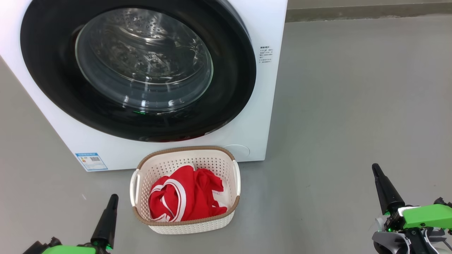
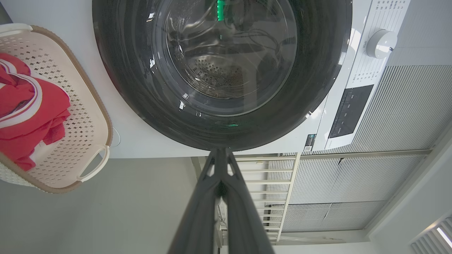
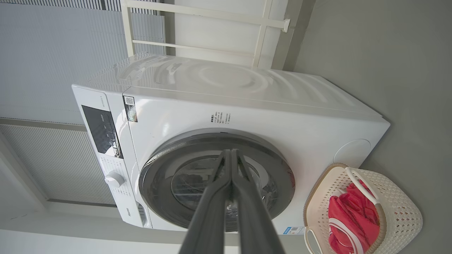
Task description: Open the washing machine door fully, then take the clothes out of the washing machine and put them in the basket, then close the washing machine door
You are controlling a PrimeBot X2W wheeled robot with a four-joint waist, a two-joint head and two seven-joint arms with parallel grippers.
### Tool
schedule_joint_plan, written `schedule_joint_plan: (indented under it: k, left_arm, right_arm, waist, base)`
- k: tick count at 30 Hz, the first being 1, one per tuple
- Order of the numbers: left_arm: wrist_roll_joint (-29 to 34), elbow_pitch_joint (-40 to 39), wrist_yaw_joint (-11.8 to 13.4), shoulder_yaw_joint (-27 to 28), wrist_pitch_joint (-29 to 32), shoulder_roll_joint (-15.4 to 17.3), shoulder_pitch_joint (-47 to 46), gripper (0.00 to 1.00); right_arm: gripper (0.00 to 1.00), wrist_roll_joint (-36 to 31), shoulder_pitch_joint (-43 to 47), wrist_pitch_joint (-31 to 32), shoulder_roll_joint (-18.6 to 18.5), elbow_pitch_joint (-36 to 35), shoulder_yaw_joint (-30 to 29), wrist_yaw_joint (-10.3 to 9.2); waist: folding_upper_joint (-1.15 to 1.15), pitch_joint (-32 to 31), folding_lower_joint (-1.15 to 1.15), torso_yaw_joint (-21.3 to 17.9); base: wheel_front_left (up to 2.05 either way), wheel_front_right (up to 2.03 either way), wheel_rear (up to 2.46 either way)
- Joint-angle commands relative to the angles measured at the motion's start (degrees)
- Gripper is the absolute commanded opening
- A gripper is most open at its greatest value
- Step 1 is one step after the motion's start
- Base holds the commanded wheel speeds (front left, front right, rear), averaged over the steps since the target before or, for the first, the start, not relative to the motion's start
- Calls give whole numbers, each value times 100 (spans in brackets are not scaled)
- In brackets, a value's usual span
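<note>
**Both arms raised and empty; door shut, clothes in the basket**

The left gripper (image 1: 113, 197) is held level at about the door's height. Its long dark fingers reach from a green wrist and lean slightly rightward toward the washing machine (image 1: 263, 106). Its jaws are pressed together on nothing. In the left wrist view the joined tips aim at the black rim of the washing machine door (image 1: 141, 70).

Just right of these jaws and a little ahead, the basket (image 1: 187, 151) stands on the floor just in front of the machine. The clothes (image 1: 183, 199) are heaped inside it. Ahead of both pairs of jaws, the door lies shut, flush with the white front.

Well right of the basket, the right gripper (image 1: 375, 166) points ahead and slightly leftward. Its green wrist is turned sideways, and its jaws are likewise tight together and empty, apart from everything.
</note>
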Motion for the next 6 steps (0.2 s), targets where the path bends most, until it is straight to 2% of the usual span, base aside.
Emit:
schedule_joint_plan:
  k: [1,6]
  left_arm:
    - [-39,-119,-41,201,17,98,-238,0]
    - [-39,-119,-41,201,17,98,-238,0]
  right_arm:
    - [0,-36,-242,35,-41,-140,89,-4]
    - [0,-40,-242,39,-37,-140,84,-4]
  waist:
    - [0,0,0,0]
    - [0,0,0,0]
  base:
    - [0,0,0]
    - [0,0,0]
